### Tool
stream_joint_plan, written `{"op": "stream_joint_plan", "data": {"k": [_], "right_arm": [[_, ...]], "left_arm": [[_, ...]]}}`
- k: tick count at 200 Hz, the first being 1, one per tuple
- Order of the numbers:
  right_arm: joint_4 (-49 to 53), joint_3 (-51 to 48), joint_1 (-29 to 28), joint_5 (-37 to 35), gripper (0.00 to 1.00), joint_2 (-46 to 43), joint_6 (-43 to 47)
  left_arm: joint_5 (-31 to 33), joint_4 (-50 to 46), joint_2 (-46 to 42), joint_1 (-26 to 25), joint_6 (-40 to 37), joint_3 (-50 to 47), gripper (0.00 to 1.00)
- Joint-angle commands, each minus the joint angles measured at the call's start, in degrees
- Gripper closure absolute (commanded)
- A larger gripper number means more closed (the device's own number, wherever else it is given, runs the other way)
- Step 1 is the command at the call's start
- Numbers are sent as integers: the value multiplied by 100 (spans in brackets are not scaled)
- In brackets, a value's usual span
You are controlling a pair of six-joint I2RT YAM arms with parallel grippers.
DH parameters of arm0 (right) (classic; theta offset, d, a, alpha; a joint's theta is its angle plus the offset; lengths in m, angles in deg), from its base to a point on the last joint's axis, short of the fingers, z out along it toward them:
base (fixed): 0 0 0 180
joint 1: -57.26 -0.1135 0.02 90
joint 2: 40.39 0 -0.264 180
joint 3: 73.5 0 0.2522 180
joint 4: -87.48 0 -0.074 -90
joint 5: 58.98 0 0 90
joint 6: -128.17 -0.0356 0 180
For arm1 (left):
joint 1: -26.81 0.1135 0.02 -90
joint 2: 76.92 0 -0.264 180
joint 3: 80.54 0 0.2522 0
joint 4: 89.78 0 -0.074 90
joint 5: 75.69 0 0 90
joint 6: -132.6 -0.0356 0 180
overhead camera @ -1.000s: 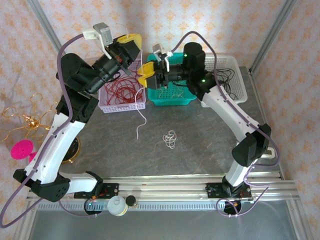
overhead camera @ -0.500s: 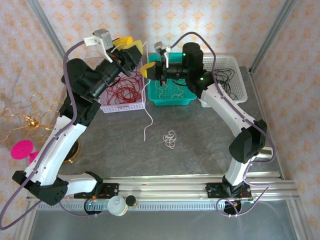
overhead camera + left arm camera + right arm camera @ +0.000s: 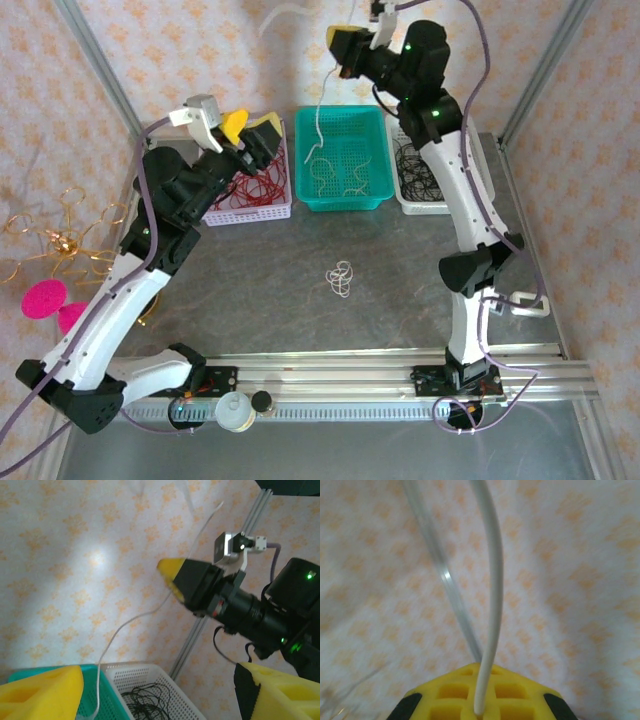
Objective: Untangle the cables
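Two white arms (image 3: 110,297) with black joints, lilac hoses (image 3: 273,562), yellow jaws, green lights (image 3: 408,48)

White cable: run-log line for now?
right gripper shut on white cable, high | cable hangs into teal basket | left gripper open

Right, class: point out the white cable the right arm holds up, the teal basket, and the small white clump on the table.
white cable (image 3: 496,590), right wrist view, its middle stretch.
teal basket (image 3: 345,201), top external view, near wall.
white clump (image 3: 341,278), top external view, its middle.
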Motion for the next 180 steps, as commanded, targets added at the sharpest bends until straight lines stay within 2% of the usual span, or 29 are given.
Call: {"op": "stream_joint_plan", "data": {"k": [1, 36, 93, 132, 180], "right_arm": [[281, -44, 243, -578, 100, 257, -186], [415, -616, 264, -812, 100, 503, 433], [851, -1502, 257, -1238, 100, 918, 960], [315, -3003, 269, -1310, 100, 502, 789], [453, -3476, 264, -1349, 100, 535, 867]], "left_arm": [[249, -81, -308, -39, 166, -169, 22], [488, -216, -574, -33, 161, -426, 21], [460, -386, -571, -28, 158, -516, 21], [482, -441, -514, -25, 148, -543, 21], [404, -451, -333, -15, 50, -438, 21]]}}
